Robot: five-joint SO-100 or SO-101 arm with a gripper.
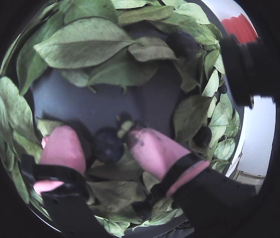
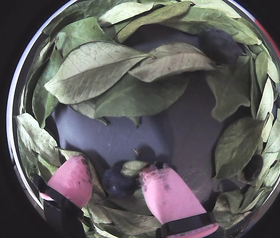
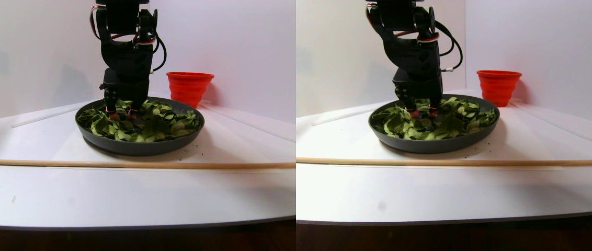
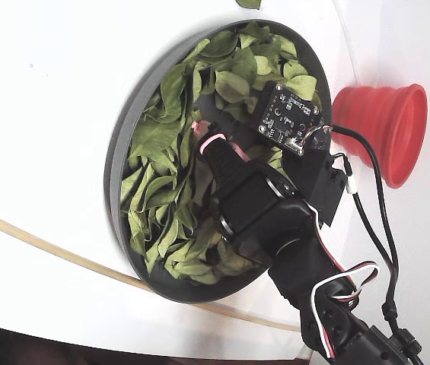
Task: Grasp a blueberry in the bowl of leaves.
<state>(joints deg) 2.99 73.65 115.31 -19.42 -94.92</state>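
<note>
The dark-grey bowl point(image 2: 179, 129) holds many green leaves point(image 2: 90, 69) around a bare patch of floor. A dark blueberry point(image 2: 117, 182) lies at the edge of the leaves, and it also shows in a wrist view point(image 1: 107, 144). My gripper point(image 2: 114, 173) is down in the bowl and only a little open, its pink fingertips point(image 1: 63, 141) on either side of this berry. There is a small gap on the left, and a small leaf scrap sits by the right tip. Another blueberry point(image 2: 220, 45) lies at the far rim, and one point(image 2: 252, 167) sits among the leaves at the right.
A red ribbed cup point(image 3: 189, 86) stands just behind the bowl point(image 3: 139, 146), and it also shows in the fixed view point(image 4: 386, 129). A thin wooden stick point(image 3: 118, 163) lies across the white table in front of the bowl. The arm's black body stands over the bowl point(image 4: 119, 152).
</note>
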